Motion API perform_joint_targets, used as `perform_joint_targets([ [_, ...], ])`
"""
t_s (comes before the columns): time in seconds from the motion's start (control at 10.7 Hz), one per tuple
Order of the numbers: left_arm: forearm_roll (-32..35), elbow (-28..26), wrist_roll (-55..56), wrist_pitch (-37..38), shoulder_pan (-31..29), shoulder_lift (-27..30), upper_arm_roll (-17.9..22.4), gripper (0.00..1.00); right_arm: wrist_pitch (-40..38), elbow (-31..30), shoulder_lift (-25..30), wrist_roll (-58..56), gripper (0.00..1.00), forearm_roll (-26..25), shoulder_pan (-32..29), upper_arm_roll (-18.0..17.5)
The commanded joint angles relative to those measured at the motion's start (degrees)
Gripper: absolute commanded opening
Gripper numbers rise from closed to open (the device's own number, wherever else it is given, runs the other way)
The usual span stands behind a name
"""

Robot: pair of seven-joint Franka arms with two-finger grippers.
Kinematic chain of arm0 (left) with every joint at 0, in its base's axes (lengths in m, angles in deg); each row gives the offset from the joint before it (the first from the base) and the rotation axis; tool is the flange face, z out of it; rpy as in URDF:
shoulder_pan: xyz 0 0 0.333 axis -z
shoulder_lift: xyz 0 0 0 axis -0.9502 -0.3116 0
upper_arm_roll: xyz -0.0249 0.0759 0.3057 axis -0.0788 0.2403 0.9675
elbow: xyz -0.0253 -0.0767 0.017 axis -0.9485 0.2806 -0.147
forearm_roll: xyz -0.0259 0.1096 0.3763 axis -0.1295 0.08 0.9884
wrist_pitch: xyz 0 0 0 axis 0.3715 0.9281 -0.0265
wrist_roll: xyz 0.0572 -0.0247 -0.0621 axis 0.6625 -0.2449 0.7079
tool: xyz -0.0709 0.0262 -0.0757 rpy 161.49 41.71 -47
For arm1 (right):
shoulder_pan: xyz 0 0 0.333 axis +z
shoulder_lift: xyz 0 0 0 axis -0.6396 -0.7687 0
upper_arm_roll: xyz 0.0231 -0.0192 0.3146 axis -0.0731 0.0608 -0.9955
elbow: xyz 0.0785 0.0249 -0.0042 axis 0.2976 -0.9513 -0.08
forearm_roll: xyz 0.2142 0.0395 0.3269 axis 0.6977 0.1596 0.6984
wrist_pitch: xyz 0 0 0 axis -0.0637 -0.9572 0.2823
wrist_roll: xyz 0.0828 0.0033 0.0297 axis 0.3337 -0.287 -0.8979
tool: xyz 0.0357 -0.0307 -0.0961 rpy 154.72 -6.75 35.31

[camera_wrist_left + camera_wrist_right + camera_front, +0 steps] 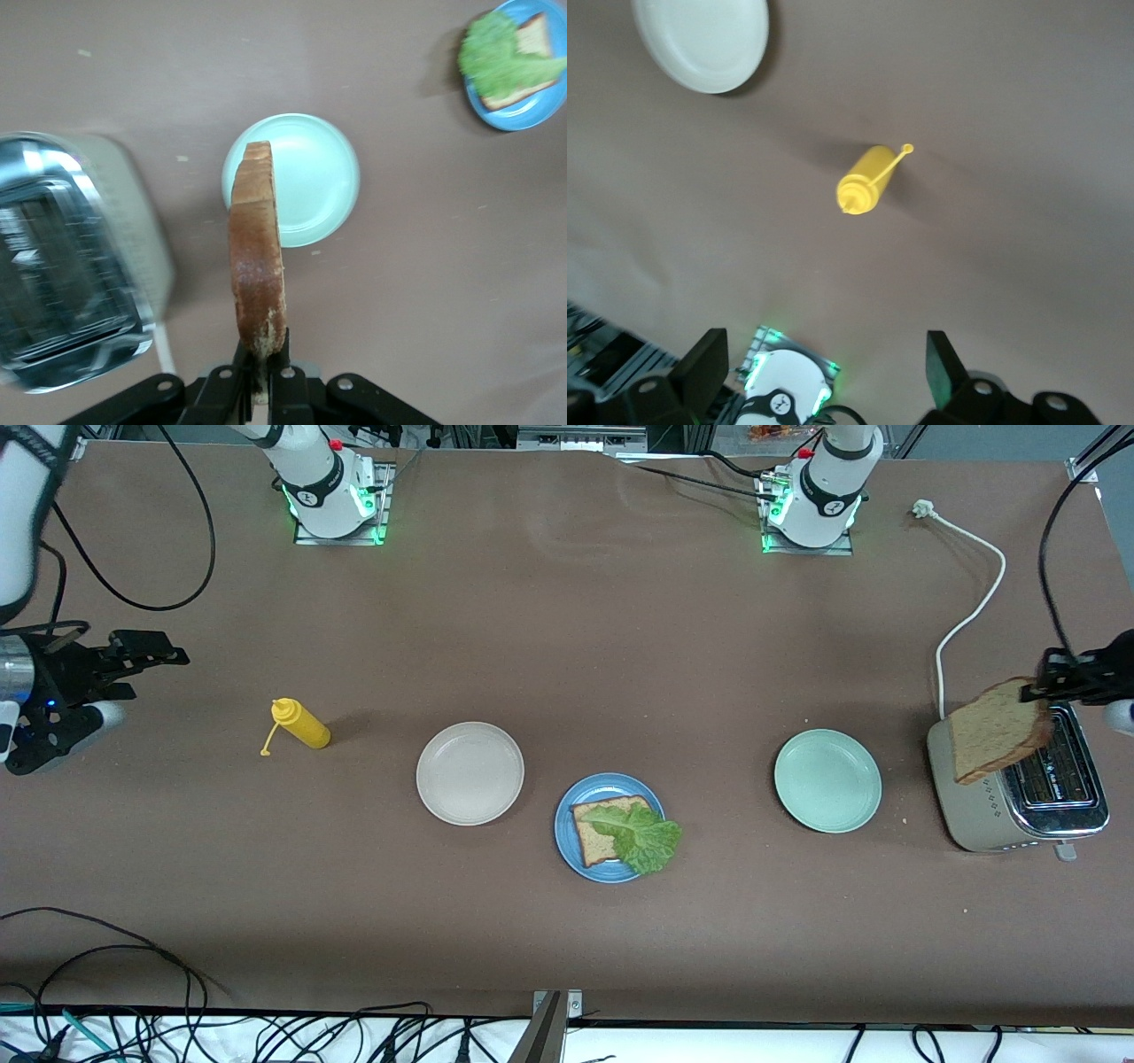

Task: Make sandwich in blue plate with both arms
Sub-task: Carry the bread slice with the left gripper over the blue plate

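1. Two slices of brown wholegrain bread are showing: one bread slice on the plate (600, 834) is lying flat on the blue plate (567, 841), and a crinkled green lettuce leaf (642, 835) is resting on it, spilling over the plate's rim on the side toward the left arm's end of the bench (567, 646).
2. The blue plate, round, shallow and glossy, is sitting between a cream-white plate (469, 772) and a pale mint-green plate (827, 780), and nearer to the front camera than both.
3. The left pincer (1045, 682) is clamped shut on the upper edge of the second bread slice (997, 729), which is hanging on edge, its dark crust showing in the left wrist view, over the silver toaster (1019, 797).
4. The toaster, a rounded brushed-metal box with a shiny slotted top, is standing at the left arm's end of the bench, its white cord (970, 611) curving away toward the arm bases.
5. The right pincer (133, 660) is waiting with its black fingers spread wide and holding nothing, over the right arm's end of the bench.
6. A yellow plastic squeeze bottle (301, 724) is standing upright between the right pincer and the cream-white plate, its cap dangling on a thin tether.
7. The bench is wearing a matte brown cover.
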Motion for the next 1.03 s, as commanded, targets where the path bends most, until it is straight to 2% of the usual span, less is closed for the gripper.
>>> perform_joint_targets([
  [0.0, -5.96, -2.97, 9.56, -3.1, 4.86, -1.24, 0.23, 0.0, 6.49, -3.37, 4.12, 7.78, 0.97, -9.29, 6.47, 0.3],
  [0.19, -17.35, -5.42, 15.72, -5.37, 5.85, -3.17, 0.23, 0.0, 12.72, -9.86, 8.42, 8.51, 0.94, -9.83, 7.79, 0.3],
  [0.37, -19.69, -8.77, 17.77, -11.17, 8.82, -3.35, 0.23, 0.0, 16.25, -13.75, 11.24, 11.55, 0.94, -11.06, 9.46, 0.21],
  [0.56, -21.25, -9.04, 17.86, -13.03, 11.72, -4.23, 0.23, 0.0, 16.79, -15.6, 12.74, 16.32, 0.95, -13.51, 11.57, 0.13],
  [0.65, -24.75, -9.04, 18.46, -13.21, 12.17, -5.45, 0.23, 0.0, 17.66, -17.09, 13.79, 16.33, 0.95, -13.7, 11.66, 0.12],
  [0.84, -30.74, -8.96, 18.65, -15.13, 13.92, -7.65, 0.23, 0.0, 22.82, -24.09, 18.35, 16.33, 0.96, -14.31, 12.01, -0.22],
  [0.93, -31.98, -8.61, 18.65, -16.71, 15.67, -8.88, 0.23, 0.0, 25.81, -27.18, 20.37, 16.33, 1.0, -15.79, 12.71, -0.31],
])
